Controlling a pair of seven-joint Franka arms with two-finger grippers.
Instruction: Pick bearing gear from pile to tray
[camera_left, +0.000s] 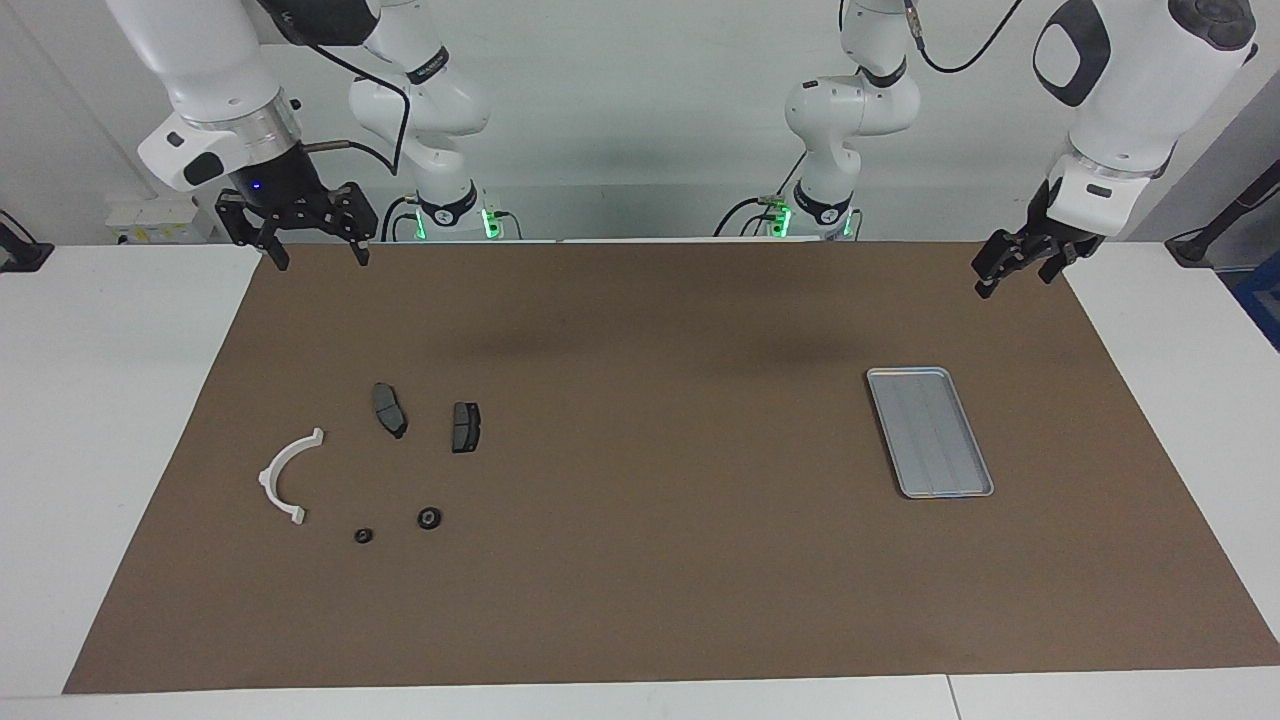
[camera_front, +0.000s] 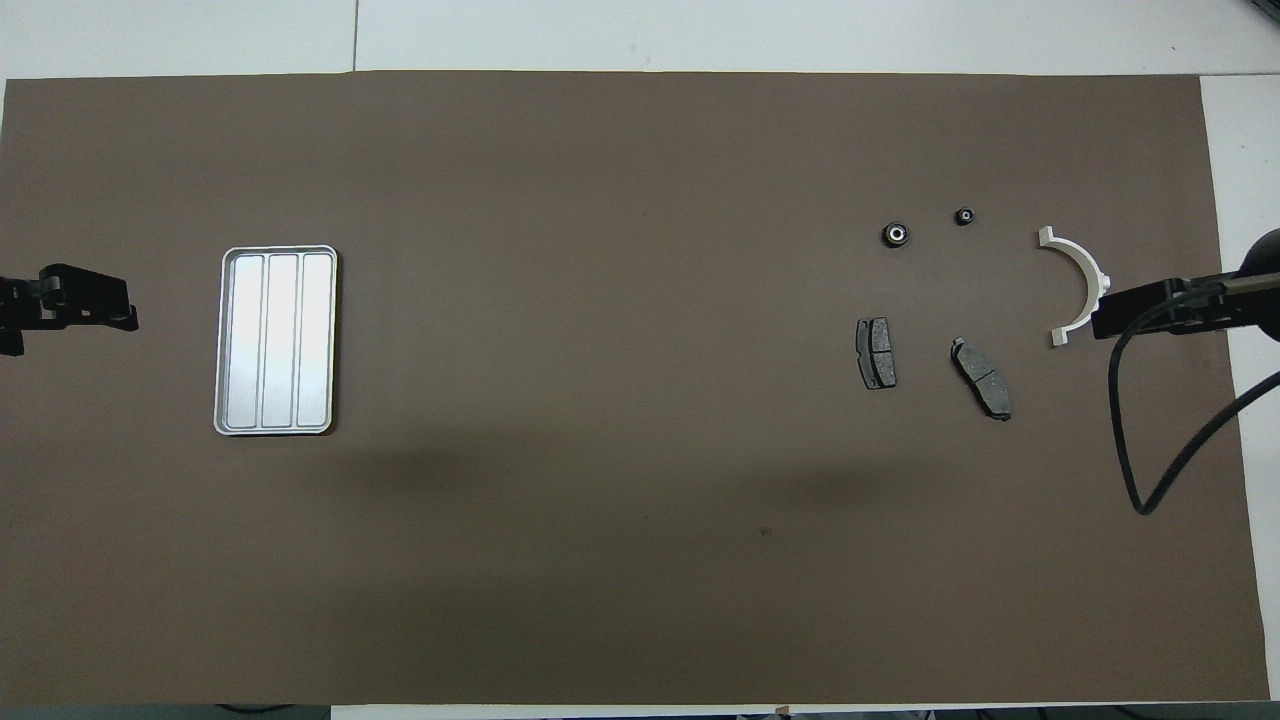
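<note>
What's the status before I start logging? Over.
Both grippers open, empty, raised: right gripper and left gripper at the mat's short ends. Two black rings in pile, untouched; tray empty. Path unobstructed.

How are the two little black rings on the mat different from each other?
The bigger ring looks wider than the smaller ring. The bigger ring shows a shiny pale middle; the smaller ring's middle looks pale too, but smaller. The bigger ring lies closer to the grey plates, the smaller ring closer to the white bracket. Both are black, round, and flat on the mat.
</note>
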